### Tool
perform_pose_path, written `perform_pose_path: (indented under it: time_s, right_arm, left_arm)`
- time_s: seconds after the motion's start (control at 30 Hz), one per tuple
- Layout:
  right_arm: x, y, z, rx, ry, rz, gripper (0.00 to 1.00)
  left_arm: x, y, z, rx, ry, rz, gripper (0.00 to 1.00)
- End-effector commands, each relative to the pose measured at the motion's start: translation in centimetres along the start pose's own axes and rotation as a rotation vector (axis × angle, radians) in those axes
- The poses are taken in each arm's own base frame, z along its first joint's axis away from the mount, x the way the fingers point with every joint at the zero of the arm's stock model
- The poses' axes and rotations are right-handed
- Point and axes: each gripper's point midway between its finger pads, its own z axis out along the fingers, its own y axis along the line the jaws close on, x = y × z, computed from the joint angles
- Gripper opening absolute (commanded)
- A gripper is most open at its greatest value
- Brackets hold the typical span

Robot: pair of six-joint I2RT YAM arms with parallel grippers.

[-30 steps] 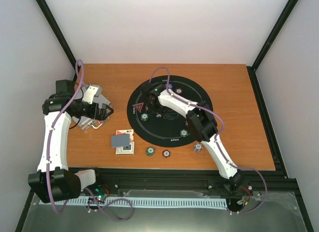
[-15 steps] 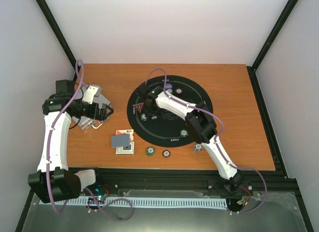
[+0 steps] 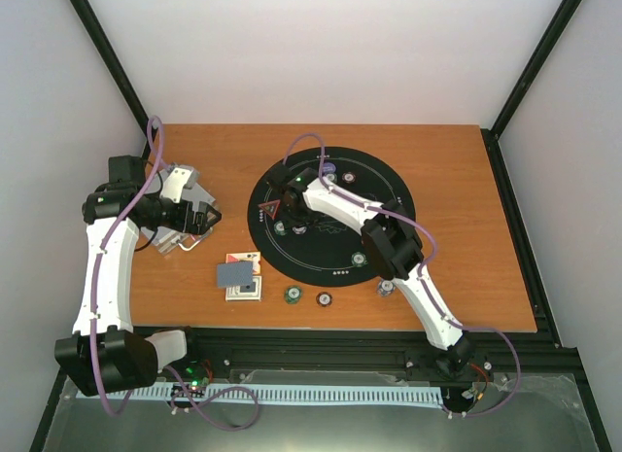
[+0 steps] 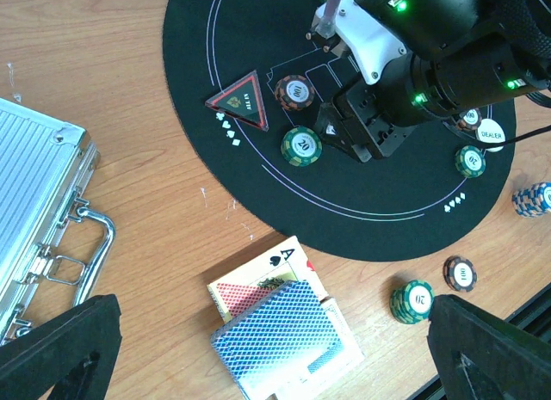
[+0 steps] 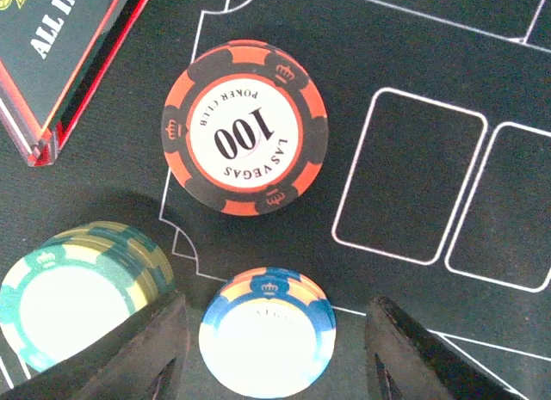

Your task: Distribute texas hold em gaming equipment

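Currently the right gripper [image 5: 274, 318] sits low over the black mat [image 5: 413, 73]. Its jaws are parted, with a blue-white chip stack [image 5: 267, 344] lying between them, released and untouched. An orange 100 chip [image 5: 244, 127] lies just beyond, and a green stack [image 5: 82, 301] is beside it. The left gripper [image 3: 208, 219] hovers wide open and empty by the silver case [image 4: 39, 202], with the cards [image 4: 288, 340] on the wood nearby.

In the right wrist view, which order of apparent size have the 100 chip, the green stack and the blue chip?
1. 100 chip and green stack: alike; the frame cuts the stack, so unranked.
2. blue chip: smallest.
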Motion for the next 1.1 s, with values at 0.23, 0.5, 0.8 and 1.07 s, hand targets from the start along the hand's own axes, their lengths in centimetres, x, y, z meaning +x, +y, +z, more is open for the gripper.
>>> perform_pose_path:
  time_s: [0.23, 0.5, 0.8, 1.07]
  right_arm:
    - [-1.3, -1.5, -8.6, 0.034, -0.123, -0.013, 0.58]
    - [6.4, -7.4, -12.2, 0.115, -0.109, 0.031, 0.6]
    - [18.3, -12.1, -12.3, 0.123, -0.013, 0.156, 0.8]
    - [21.9, -12.8, -11.0, 0.106, 0.032, 0.202, 0.81]
  left_arm:
    - [0.0, -0.4, -0.7, 0.002, -0.014, 0.019, 1.0]
    - [0.0, -0.6, -0.7, 0.009, -0.017, 0.023, 1.0]
    - [1.5, -0.5, 0.0, 0.017, 0.023, 0.067, 1.0]
    - [2.6, -0.8, 0.5, 0.046, 0.056, 0.083, 1.0]
